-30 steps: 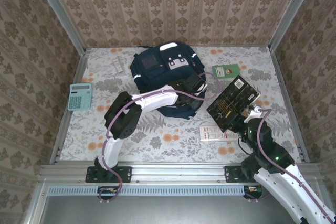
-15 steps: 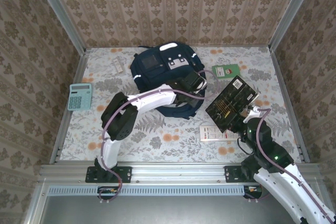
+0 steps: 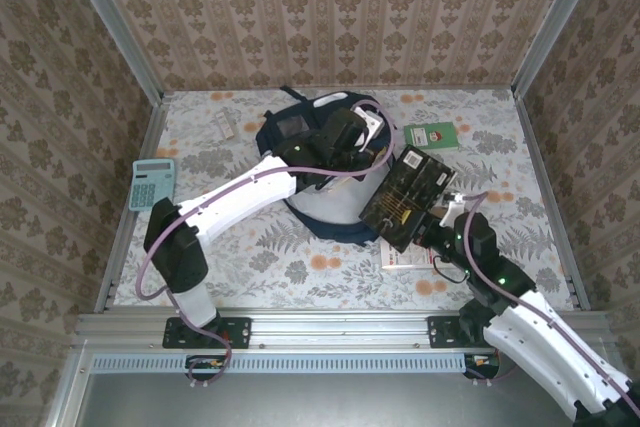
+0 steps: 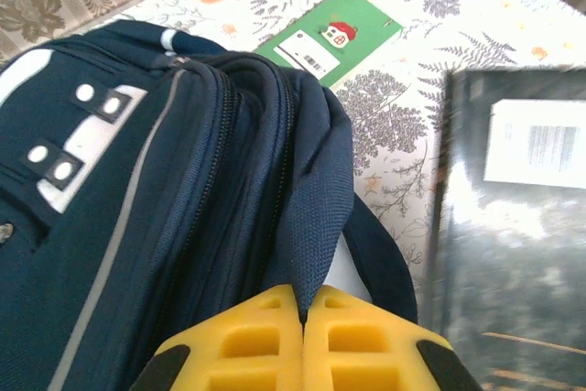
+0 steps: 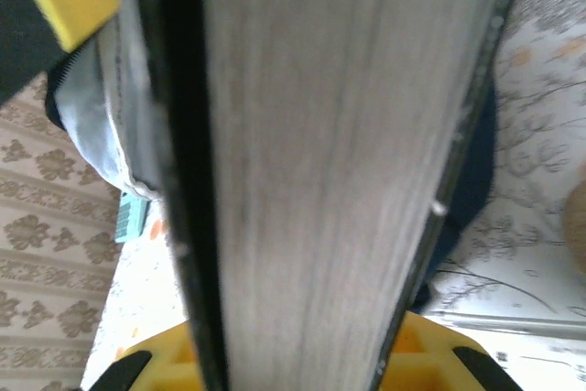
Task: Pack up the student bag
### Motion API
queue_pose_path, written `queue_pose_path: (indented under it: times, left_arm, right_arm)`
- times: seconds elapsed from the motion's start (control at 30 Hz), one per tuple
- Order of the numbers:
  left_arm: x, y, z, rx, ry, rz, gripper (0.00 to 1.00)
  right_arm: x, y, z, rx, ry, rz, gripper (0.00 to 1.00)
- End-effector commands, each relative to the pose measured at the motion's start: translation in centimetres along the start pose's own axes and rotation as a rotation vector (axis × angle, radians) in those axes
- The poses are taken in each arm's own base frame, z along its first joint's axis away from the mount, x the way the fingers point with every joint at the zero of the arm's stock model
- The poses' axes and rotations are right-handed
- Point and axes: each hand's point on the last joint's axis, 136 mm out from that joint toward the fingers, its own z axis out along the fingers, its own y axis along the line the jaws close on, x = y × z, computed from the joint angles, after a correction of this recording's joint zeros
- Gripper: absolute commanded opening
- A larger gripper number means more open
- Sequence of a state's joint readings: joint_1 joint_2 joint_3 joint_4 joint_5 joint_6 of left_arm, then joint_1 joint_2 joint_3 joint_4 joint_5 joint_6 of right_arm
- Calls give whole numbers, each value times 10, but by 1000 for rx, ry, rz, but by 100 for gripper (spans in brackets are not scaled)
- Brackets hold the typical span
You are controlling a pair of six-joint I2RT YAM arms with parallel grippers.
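Floral table (image 3: 250,257) | student bag (image 3: 300,142) mid-table, mouth apparently facing right | left pincer (image 4: 302,304) clamped on its flap, lifting | right pincer (image 3: 438,234) grips dark book (image 3: 405,197) just right of the bag, long edge aimed at opening

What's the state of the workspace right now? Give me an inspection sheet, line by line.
Surface: table with floral cover.
Job's things: student bag mid-table, pale lining showing.
Clutter: calculator left; green card and white booklet right; small white item left of bag.
Grippers: left end effector shut on bag's edge; right end effector shut on black book.
Cables: purple cables along both arms.
Surroundings: wallpapered walls.
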State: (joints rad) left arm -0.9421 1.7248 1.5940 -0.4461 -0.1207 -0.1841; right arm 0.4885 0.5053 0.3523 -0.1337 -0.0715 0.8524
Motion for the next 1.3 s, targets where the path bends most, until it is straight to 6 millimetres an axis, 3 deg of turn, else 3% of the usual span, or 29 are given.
queue_pose_path:
  times: [0.0, 0.17, 0.4, 0.53, 0.67, 0.97, 1.03, 1.1, 1.27]
  left_arm:
    - [-48, -1, -44, 4, -157, -43, 0]
    - [-61, 5, -57, -29, -190, -47, 0]
    - [-67, 15, -49, -49, -191, -73, 0]
    - [-71, 15, -45, -32, -191, -82, 0]
    - [-73, 11, -42, -14, -188, -85, 0]
    - [-67, 4, -39, 18, -181, -90, 0]
    - [-65, 4, -38, 16, -176, -89, 0]
    - [-62, 4, -37, 17, -172, -89, 0]
    - [-56, 10, -35, 2, -163, -88, 0]
  right_arm:
    - [-23, 44, 7, -217, -76, 72, 1]
    - [-31, 48, 34, -241, -95, 159, 0]
    - [-33, 48, 89, -223, -65, 306, 0]
    - [-44, 41, 114, -187, -126, 373, 0]
    - [-56, 53, 139, -237, -162, 420, 0]
    - [-67, 47, 228, -225, -212, 530, 3]
    - [-62, 48, 251, -205, -176, 525, 11]
    - [-54, 53, 265, -201, -122, 510, 32]
    - [-36, 44, 256, -109, -61, 431, 67]
